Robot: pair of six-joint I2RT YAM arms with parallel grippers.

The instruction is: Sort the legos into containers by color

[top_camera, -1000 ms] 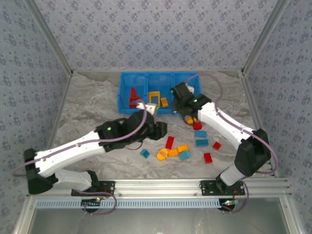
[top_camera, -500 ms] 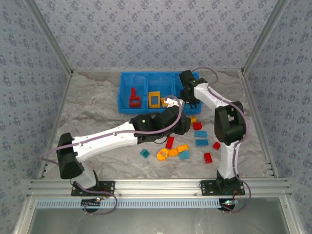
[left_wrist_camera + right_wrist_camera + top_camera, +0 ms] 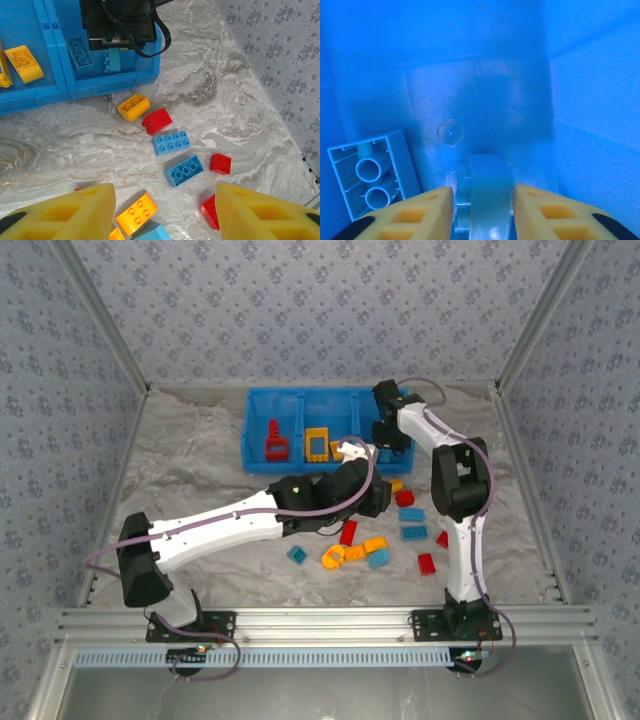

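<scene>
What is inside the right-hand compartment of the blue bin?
A blue brick lies inside, and a paler blue piece sits between the right fingers. Whatever is under them is hidden.

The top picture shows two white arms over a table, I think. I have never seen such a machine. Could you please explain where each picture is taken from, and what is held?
These are two robot arms bolted at the near table edge. The top picture looks down from above and behind them: the left arm reaches to the middle, the right arm to the blue bin. The other two pictures come from a camera on each wrist; the yellow blocks at the bottom are the pincer's fingers. Loose bricks, red, blue and orange, lie on the table. The left pincer is open and holds nothing. The right pincer is inside the bin's right compartment, a pale blue brick between its fingers; whether it grips it, I cannot tell.
</scene>
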